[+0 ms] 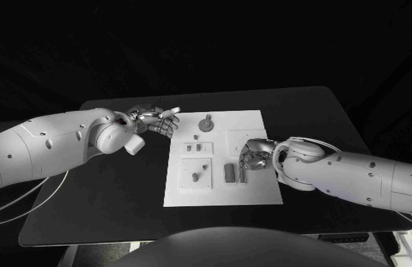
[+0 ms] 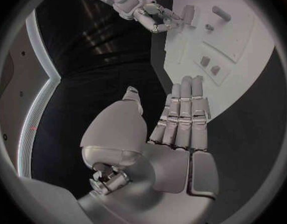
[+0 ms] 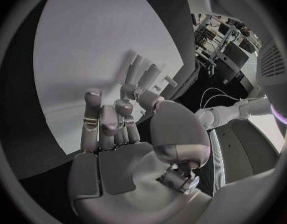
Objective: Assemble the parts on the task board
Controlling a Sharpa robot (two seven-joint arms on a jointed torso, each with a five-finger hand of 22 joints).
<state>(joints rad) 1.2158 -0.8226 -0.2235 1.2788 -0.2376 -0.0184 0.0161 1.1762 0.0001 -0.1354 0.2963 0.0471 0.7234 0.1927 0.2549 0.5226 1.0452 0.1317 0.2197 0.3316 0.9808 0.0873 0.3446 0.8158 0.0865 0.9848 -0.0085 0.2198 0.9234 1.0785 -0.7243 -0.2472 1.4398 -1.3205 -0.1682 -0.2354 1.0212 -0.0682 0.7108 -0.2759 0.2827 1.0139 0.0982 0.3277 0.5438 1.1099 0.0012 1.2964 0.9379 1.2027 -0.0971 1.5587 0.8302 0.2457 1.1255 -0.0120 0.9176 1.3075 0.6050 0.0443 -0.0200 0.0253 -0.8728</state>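
Note:
The white task board (image 1: pixel 258 124) lies in the middle of the table, also seen from the left wrist (image 2: pixel 249 55) and the right wrist (image 3: pixel 87 40). On it are a round part (image 1: pixel 206 124), small parts (image 1: pixel 197 148) and two upright bars (image 1: pixel 230 171). My right hand (image 1: pixel 255 154) hovers over the board's right half with its fingers curled in, thumb against the fingertips (image 3: pixel 128 104). I see no part between them. Pale upright parts (image 3: pixel 143 69) stand just beyond them. My left hand (image 1: pixel 155 121) is off the board's far left corner, fingers (image 2: pixel 183 114) straight and together, holding nothing.
The black table (image 1: pixel 112 183) has free room left and right of the board. My right hand (image 2: pixel 152 15) also shows in the left wrist view, next to a grey part (image 2: pixel 188 15). My right forearm (image 1: pixel 343 174) comes in from beyond the board's right edge.

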